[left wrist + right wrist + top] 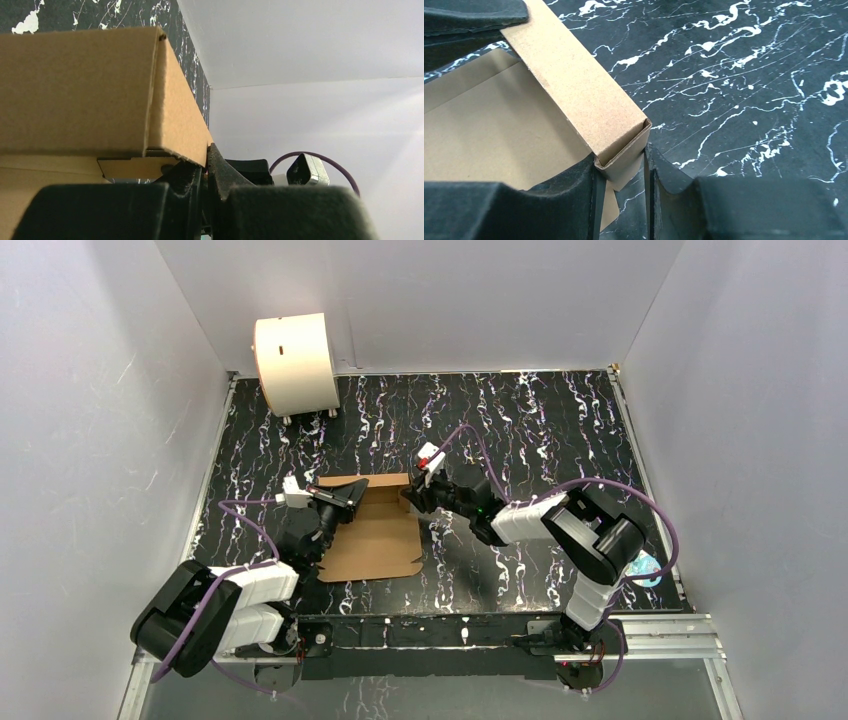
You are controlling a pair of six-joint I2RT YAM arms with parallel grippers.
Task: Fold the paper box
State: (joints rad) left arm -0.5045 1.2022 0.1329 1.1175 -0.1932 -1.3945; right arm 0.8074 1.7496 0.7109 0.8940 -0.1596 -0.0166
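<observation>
Seen from above, the plain brown corrugated cardboard paper box [375,535] lies partly folded at the centre of the frame on the black, white-veined marble-patterned table [540,430]. The black two-finger left gripper [347,502] is at the box's upper left corner and the black two-finger right gripper [413,496] is at its upper right corner, so the raised far wall runs between them. A cream-white cylindrical drum [295,362] stands well apart in the upper left of the frame.

In the left wrist view the box fills the upper left. Its raised wall slopes down to bottom centre, where the wall's lower corner sits between the two dark fingers [182,175]. The jaws are nearly together and pinch the cardboard.

In the right wrist view the box's wall runs from the upper left down to the lower centre. Its folded corner and tab sit between the fingers [574,185], and both jaws press against the cardboard. The box's pale inner floor fills the left of the frame.
</observation>
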